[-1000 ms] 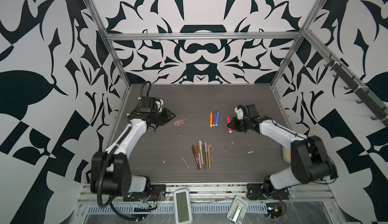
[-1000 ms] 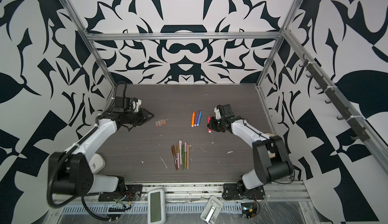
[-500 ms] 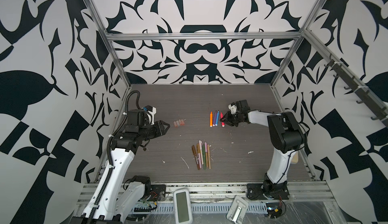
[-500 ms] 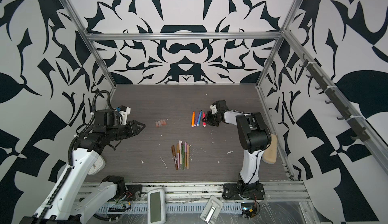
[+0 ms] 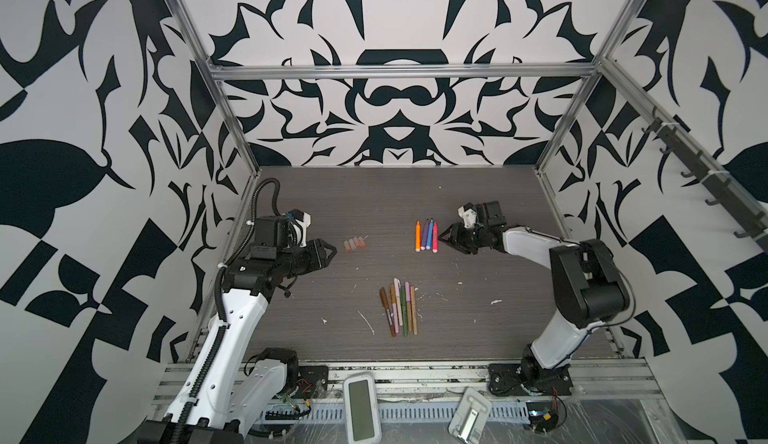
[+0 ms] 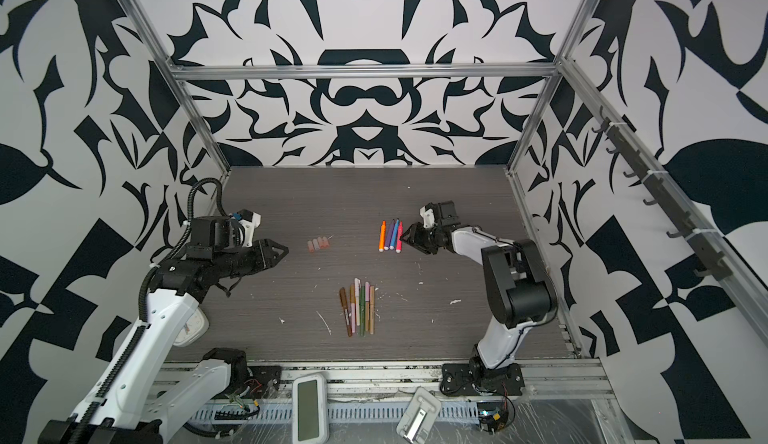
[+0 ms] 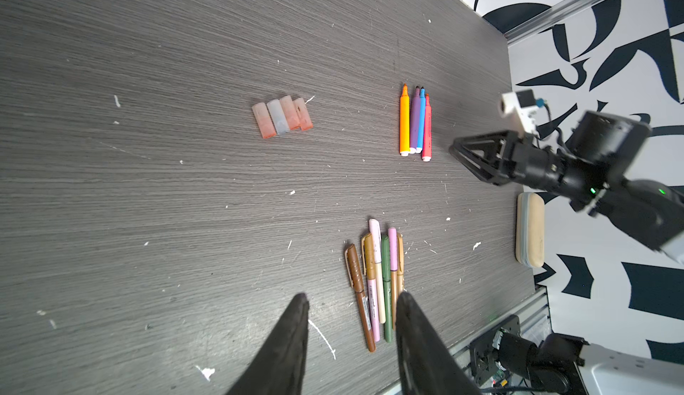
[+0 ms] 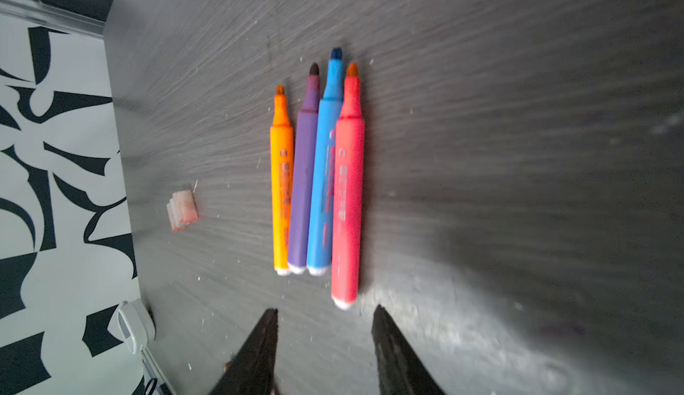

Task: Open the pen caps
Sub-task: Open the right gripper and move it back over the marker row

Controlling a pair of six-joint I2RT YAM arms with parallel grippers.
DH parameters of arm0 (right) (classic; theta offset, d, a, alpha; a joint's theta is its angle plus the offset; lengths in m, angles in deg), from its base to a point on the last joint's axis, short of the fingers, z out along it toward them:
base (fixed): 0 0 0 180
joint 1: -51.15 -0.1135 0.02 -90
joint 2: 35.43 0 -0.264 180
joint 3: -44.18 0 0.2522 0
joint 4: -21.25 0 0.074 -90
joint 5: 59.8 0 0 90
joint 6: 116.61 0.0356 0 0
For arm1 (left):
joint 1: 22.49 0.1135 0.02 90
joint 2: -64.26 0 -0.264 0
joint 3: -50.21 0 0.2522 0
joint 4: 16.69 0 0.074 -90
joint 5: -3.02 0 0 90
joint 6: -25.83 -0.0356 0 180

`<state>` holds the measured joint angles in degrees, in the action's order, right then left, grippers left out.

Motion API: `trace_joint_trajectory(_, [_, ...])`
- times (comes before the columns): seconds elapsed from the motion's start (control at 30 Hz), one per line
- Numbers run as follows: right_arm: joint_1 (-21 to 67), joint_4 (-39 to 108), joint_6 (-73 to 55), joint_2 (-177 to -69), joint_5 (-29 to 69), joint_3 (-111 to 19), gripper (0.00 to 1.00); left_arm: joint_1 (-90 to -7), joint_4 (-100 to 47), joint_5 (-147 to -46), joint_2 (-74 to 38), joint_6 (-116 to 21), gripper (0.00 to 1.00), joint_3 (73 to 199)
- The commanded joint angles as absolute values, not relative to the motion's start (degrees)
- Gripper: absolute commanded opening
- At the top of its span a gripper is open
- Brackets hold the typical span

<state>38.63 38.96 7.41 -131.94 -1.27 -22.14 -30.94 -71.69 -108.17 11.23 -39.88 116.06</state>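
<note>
Jaws on both arms spread — scuffed grey wood-grain table (image 5: 374, 200) below, black-and-white patterned walls (image 5: 399, 26) around

Worktop (image 7: 148, 78): dark grey woodgrain w/ white flecks. Walls (image 5: 395, 26): black-on-white leafy pattern. Bright pens (image 8: 318, 175): orange, purple, blue, pink-red, white ends. Caps (image 7: 282, 117): translucent pinkish, one paler greyish. Muted pens (image 7: 386, 282): brown, gold, green, pale pink, lilac.

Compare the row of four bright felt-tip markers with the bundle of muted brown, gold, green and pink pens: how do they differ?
The bright marker row shows bare felt tips, caps off; the muted pen bundle still wears clipped caps. The bright ones are stubbier, the muted ones longer and slimmer. The former lies beside the right gripper; the latter nearer the dark table's front edge. Both lie flat, unheld.
</note>
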Motion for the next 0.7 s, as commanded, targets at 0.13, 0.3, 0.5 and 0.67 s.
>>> trace_joint_trajectory(0.13, [30.8, 45.6, 5.2, -116.3, 6.7, -9.0, 0.43, -31.1, -72.8, -108.6, 10.2, -40.4, 0.43, 116.1])
trace_joint_trajectory(0.3, [13.1, 40.4, 15.9, -109.1, 14.9, 0.4, 0.42, -31.1, -72.9, -108.0, 10.8, -40.1, 0.43, 115.9])
trace_joint_trajectory(0.5, [-5.3, 36.8, 26.6, -108.4, 27.2, 1.8, 0.40, -31.1, -72.9, -106.3, 12.9, -39.6, 0.43, 115.4])
trace_joint_trajectory(0.67, [-12.7, 44.6, 28.3, -113.4, 35.9, -4.2, 0.34, -31.2, -73.1, -106.1, 13.2, -39.6, 0.43, 115.5])
